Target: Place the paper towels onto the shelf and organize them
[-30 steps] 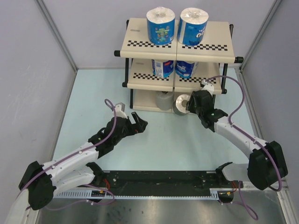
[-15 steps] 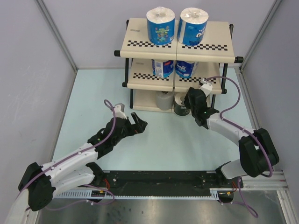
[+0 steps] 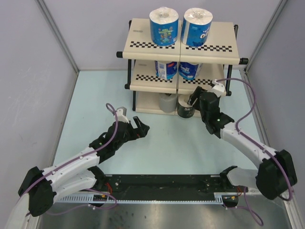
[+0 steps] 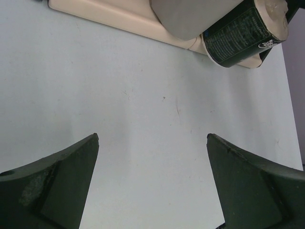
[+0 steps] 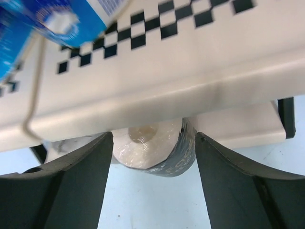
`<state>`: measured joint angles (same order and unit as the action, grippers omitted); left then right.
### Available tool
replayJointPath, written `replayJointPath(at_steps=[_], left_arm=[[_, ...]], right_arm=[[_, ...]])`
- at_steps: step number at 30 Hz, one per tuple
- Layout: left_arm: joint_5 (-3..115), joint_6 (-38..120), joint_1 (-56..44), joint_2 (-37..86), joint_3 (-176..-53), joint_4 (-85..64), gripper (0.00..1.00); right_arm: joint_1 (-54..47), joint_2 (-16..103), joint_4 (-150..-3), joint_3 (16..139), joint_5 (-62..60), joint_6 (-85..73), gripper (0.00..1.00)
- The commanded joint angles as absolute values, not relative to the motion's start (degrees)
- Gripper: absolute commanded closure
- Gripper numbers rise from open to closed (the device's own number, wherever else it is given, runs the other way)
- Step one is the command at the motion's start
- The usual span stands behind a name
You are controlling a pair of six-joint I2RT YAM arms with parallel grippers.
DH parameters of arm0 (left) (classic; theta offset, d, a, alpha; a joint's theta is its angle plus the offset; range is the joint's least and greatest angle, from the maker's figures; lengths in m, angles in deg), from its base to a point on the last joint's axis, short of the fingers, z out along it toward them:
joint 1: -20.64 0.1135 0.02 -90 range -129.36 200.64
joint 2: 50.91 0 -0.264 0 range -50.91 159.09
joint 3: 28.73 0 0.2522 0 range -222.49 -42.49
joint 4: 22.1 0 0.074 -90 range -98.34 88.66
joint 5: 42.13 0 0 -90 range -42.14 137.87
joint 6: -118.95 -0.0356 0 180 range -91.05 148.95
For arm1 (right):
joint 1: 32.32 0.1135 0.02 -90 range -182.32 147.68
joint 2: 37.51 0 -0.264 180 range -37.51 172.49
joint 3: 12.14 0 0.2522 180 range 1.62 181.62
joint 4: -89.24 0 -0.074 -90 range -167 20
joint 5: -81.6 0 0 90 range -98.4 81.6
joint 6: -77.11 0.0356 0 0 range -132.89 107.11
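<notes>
The left hand hovers over the pale blue bench, its fingers spread as wide as they go and holding nothing. Behind it, against the back wall, stands the shelf: three cream boards with a checkered strip along the fronts, on a black tube frame. The top board carries two upright white rolls in blue printed wrappers, the left blue roll and the right blue roll, side by side. Two more blue-wrapped rolls sit on the middle board, their tops cut off by the board above. On the bottom board the plain grey roll is half hidden in shadow, and just beside it the dark-wrapped roll stands on end, its hollow core facing up. The right hand sits at that roll with fingers parted, gripping nothing; the roll shows in the gap between them, and whether the tips touch it is hard to tell.
</notes>
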<state>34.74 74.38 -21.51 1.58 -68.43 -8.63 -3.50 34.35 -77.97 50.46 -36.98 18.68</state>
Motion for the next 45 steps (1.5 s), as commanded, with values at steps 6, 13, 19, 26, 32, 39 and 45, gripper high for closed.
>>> replayJointPath(at_steps=[6,13,19,26,32,39,45], left_arm=[[34.9,74.0,-21.6,0.9,-67.5,-10.0,0.0],[35.6,74.4,-21.6,1.5,-67.2,-10.0,0.0],[35.4,74.7,-21.6,-0.7,-66.8,-8.8,0.0],[35.3,74.9,-21.6,-2.4,-67.0,-6.5,0.0],[35.6,74.4,-21.6,-2.9,-68.0,-4.9,0.0],[35.7,74.7,-21.6,-3.4,-67.6,-5.0,0.0],[35.9,74.4,-21.6,-2.7,-67.9,-5.1,0.0]], right_arm=[[-3.7,20.5,-68.2,44.3,-32.2,19.3,0.37],[-3.5,22.0,-66.9,40.0,-25.2,23.2,0.9],[-2.3,28.9,-73.7,40.1,-25.5,23.8,1.0],[-1.6,37.7,-84.9,40.1,-31.5,25.1,1.0],[-1.2,43.6,-90.3,41.0,-35.6,24.7,1.0],[0.6,47.7,-93.3,44.6,-39.2,20.6,1.0],[1.8,51.9,-95.3,47.8,-38.4,17.6,1.0]])
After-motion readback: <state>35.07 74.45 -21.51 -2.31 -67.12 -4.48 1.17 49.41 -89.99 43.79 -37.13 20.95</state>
